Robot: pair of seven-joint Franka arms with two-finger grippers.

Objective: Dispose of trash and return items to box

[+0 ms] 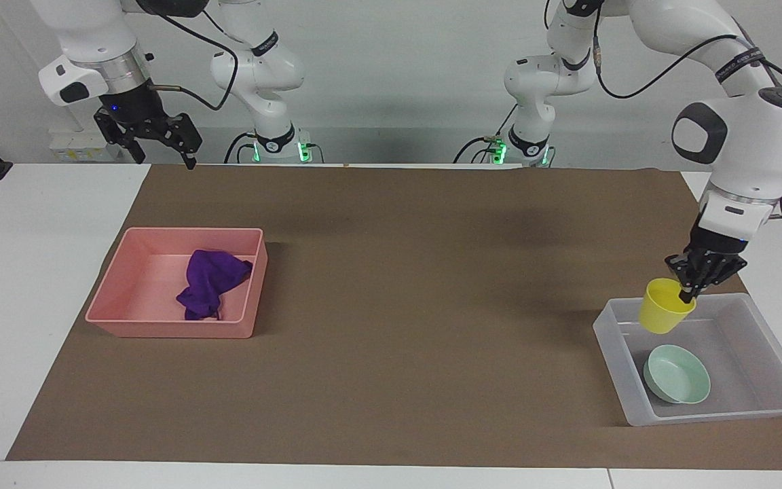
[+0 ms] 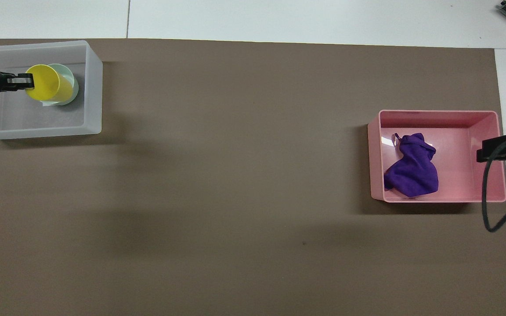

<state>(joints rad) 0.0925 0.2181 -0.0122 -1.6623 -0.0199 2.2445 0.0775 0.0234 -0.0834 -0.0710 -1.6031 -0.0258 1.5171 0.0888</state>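
My left gripper (image 1: 688,293) (image 2: 23,80) is shut on the rim of the yellow cup (image 1: 662,316) (image 2: 47,84) and holds it tilted in the air over the clear box (image 1: 757,326) (image 2: 92,92). The mint-green bowl (image 1: 677,375) (image 2: 71,85) lies in the box, partly covered by the cup in the overhead view. The purple rag (image 1: 210,281) (image 2: 411,169) lies in the pink tray (image 1: 160,324) (image 2: 442,118). My right gripper (image 1: 160,142) (image 2: 499,149) hangs open, raised above the table's edge at the right arm's end, and waits.
A brown mat (image 1: 391,285) (image 2: 235,175) covers most of the white table. The pink tray stands toward the right arm's end, the clear box toward the left arm's end. A black cable (image 2: 490,197) hangs from the right arm.
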